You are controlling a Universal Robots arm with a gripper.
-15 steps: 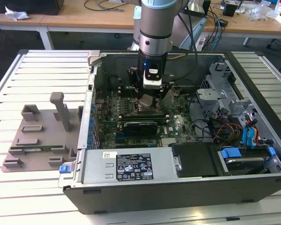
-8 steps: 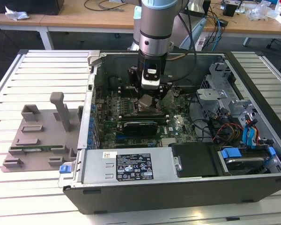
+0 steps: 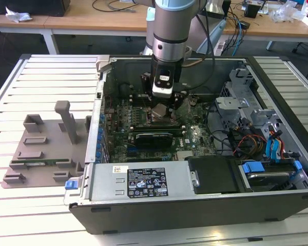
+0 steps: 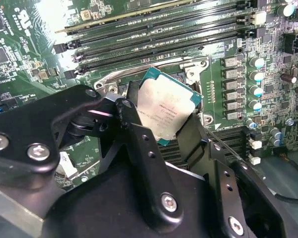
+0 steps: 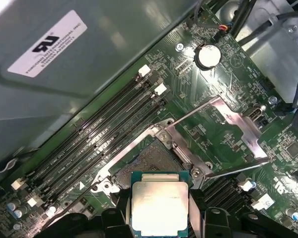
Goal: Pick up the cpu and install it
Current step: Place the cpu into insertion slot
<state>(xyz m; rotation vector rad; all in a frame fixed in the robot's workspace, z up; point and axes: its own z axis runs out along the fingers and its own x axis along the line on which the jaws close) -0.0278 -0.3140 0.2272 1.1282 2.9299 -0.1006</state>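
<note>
Inside the open computer case (image 3: 143,219) on the slatted table (image 3: 41,72), we see the gripper (image 4: 165,119) clamped on the cpu (image 4: 168,106), its black fingers (image 4: 139,144) pressing two opposite edges. In the first wrist view the cpu (image 5: 160,210) hangs by one edge of the empty socket (image 5: 151,161), whose metal load plate (image 5: 233,116) stands swung open beside the memory slots (image 5: 104,144); we cannot tell whether cpu and socket touch.

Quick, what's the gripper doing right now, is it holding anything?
Gripper: closed on the cpu, held by its edges near the open socket.
</note>
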